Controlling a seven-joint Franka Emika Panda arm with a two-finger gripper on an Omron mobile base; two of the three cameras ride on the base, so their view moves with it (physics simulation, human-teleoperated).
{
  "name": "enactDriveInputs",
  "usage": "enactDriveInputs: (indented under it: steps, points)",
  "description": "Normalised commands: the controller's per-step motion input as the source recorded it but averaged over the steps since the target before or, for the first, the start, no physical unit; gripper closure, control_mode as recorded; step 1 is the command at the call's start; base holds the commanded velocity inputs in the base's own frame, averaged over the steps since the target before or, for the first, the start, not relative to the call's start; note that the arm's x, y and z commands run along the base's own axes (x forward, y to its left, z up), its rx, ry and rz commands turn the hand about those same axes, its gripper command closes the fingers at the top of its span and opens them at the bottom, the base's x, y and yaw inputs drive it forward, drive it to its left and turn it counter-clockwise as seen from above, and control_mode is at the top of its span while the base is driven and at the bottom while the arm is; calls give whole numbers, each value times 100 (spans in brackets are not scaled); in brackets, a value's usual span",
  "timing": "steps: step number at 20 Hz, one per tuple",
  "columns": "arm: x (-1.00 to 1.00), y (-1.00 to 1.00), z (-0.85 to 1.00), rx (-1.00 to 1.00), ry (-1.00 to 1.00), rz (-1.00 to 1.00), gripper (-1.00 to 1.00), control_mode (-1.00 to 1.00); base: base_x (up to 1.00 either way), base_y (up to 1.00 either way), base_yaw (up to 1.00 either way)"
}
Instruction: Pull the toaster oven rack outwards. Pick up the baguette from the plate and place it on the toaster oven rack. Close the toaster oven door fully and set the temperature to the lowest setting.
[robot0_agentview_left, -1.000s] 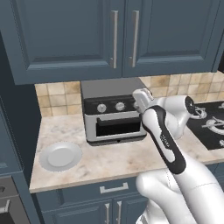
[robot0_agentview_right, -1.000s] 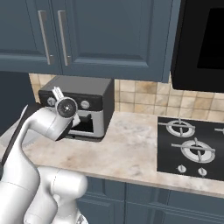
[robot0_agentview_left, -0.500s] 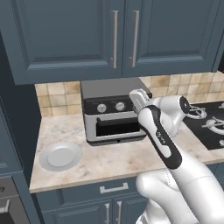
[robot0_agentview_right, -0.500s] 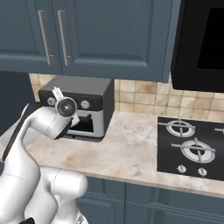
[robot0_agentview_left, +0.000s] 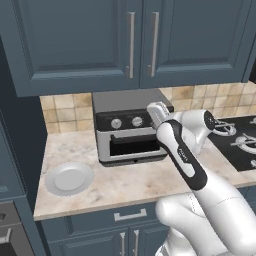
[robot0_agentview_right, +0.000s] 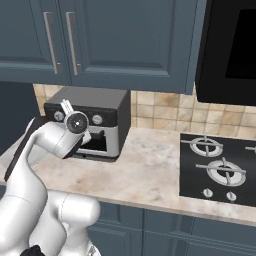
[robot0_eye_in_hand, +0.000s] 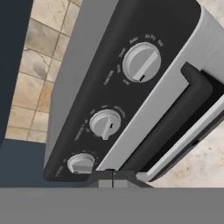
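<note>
Since a second ago our arm has shifted slightly toward the oven; nothing else on the desk has moved. Our end effector is clenched with nothing between its tips, hovering close in front of the oven's black control strip. Directly ahead of it sit three silver knobs, the nearest just beyond the tips. Beside the knobs runs the dark handle of the oven door, which looks shut. Well off to the end effector's left, near the desk's front edge, lies the plate, bare. We cannot see the baguette or rack.
</note>
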Motion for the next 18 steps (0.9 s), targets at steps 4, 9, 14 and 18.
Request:
enactDriveInputs:
  steps: [4,9,14,18]
  points:
    - [0,0,-7,0,0,0,100,-100,0,0,0]
    - [0,0,-8,0,1,0,100,-100,0,0,0]
    - [1,0,-1,2,0,0,100,-100,0,0,0]
    - [8,0,0,2,0,0,100,-100,0,0,0]
